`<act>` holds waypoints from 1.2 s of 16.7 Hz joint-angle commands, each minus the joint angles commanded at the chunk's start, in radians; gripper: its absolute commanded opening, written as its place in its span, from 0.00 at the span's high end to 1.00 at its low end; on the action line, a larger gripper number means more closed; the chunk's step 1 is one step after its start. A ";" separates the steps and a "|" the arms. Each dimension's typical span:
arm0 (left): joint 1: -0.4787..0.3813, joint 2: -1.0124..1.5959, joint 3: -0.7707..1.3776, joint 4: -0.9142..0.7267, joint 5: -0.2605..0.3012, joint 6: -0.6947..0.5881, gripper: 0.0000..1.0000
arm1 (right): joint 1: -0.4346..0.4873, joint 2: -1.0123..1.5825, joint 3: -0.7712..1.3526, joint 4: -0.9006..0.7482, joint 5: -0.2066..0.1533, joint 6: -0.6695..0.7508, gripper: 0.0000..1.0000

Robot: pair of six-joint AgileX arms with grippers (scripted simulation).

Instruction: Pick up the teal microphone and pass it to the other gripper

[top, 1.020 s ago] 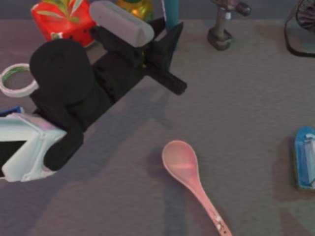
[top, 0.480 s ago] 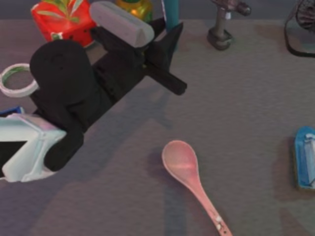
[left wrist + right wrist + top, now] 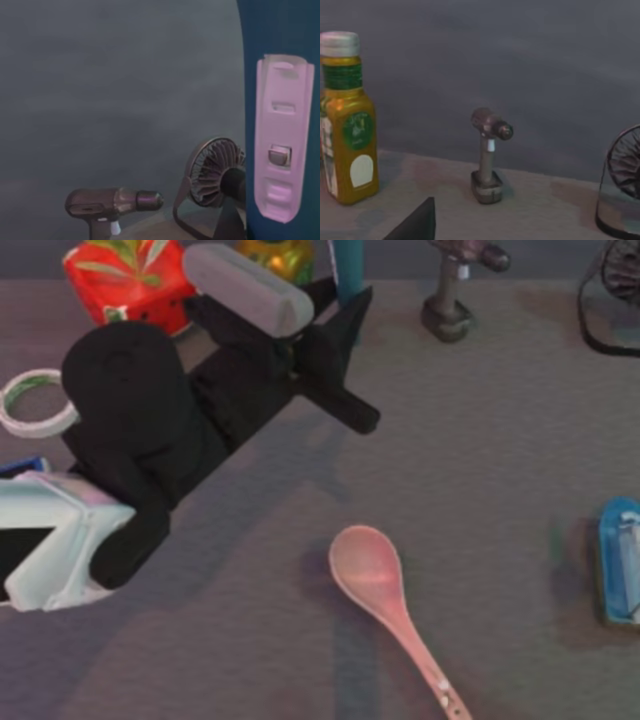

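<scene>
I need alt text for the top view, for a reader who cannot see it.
The left arm's gripper holds the teal microphone upright at the table's far edge. A pink spoon lies in front, a light-blue flat item at the right edge, and a red carton far left.

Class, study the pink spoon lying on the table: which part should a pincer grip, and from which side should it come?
Grip the slim handle of the pink spoon, just past the bowl, coming straight down from above with the pincer set across the handle. The spoon lies flat on the table, and its wide, rounded bowl would likely slip.
</scene>
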 joint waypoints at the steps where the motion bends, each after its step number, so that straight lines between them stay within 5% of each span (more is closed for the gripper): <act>1: 0.000 0.000 0.000 0.000 0.000 0.000 1.00 | 0.024 0.081 0.047 0.027 -0.035 -0.004 0.00; 8: 0.000 0.000 0.000 0.000 0.000 0.000 1.00 | 0.198 0.679 0.377 0.212 -0.289 -0.031 0.00; 12: 0.000 0.000 0.000 0.000 0.000 0.000 1.00 | 0.272 0.898 0.523 0.298 -0.396 -0.044 0.00; 15: 0.000 0.000 0.000 0.000 0.000 0.000 1.00 | 0.299 0.979 0.581 0.333 -0.436 -0.051 0.00; 20: 0.000 0.000 0.000 0.000 0.000 0.000 1.00 | 0.297 0.981 0.582 0.334 -0.438 -0.051 0.00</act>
